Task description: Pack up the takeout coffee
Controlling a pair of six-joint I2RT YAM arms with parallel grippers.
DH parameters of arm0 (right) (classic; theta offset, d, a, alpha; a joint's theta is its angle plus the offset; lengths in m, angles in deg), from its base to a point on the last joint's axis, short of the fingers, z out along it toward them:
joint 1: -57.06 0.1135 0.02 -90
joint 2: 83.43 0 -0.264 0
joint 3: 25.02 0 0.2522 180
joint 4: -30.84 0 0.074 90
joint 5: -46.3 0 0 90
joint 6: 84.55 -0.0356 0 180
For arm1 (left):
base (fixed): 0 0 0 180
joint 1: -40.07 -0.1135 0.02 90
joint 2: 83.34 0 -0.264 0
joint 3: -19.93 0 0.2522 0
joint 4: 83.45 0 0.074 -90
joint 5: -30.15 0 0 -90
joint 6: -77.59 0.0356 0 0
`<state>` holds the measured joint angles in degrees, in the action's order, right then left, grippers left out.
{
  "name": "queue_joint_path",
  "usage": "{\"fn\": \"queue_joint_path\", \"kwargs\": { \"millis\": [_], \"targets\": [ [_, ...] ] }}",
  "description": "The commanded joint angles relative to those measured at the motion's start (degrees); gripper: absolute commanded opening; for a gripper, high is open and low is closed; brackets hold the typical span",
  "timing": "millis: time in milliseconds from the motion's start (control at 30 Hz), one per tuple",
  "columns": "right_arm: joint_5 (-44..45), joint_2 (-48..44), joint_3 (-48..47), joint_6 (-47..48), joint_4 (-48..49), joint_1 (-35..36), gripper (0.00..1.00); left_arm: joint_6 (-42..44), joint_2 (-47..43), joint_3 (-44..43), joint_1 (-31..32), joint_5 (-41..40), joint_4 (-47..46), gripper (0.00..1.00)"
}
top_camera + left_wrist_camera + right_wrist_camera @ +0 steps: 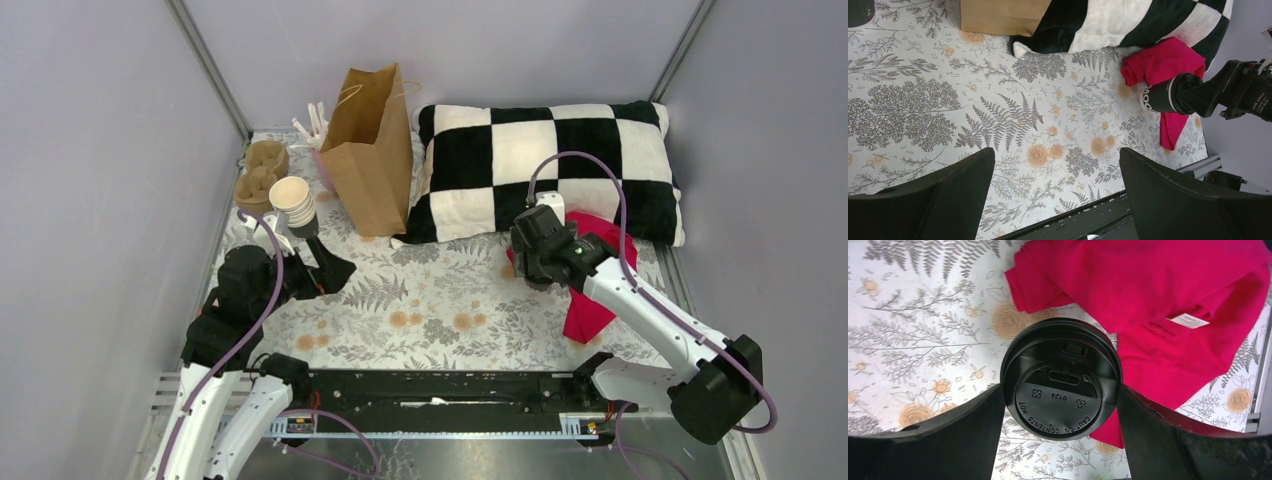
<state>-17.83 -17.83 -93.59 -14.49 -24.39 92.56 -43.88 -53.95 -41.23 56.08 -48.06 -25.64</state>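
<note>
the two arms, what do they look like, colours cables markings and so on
The left arm and right arm have white tubular links and chunky black joints. A lilac cable loops along each. The left tool and right tool are matte black, each with two broad fingers. A small green light glows by the right wrist.

The takeout coffee (1060, 382) is a small black paper cup, and it is wearing a round black sip lid (1058, 400) with raised lettering curving around the lid's top. It is appearing upright, with the lid facing straight up into the right wrist view. It is held between the right tool's fingers, and it is appearing at the edge of the red cloth (1168, 300), though whether cup and cloth are touching is unclear.
</note>
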Motion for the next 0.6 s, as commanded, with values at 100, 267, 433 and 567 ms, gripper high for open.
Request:
{"fn": "queue_joint_path", "kwargs": {
  "millis": [100, 267, 433, 567],
  "targets": [
    [-2.14, -0.66, 3.25, -0.37, 3.78, -4.01, 0.8, 0.88, -0.21, 0.02, -0.02, 1.04, -2.54, 0.99],
    [-4.87, -0.65, 4.03, -0.11, 4.87, -5.76, 0.83, 0.9, -0.15, -0.02, -0.08, 1.12, -2.54, 0.99],
    [-6.04, 0.6, 4.13, 0.02, 4.85, -7.51, 0.91, 0.88, 0.22, 0.02, -0.06, 1.13, -2.6, 0.99],
    [-6.81, 0.95, 3.62, -0.53, 4.27, -7.71, 1.0, 1.0, 0.45, 0.02, -0.03, 1.34, -2.61, 0.99]
  ]
}}
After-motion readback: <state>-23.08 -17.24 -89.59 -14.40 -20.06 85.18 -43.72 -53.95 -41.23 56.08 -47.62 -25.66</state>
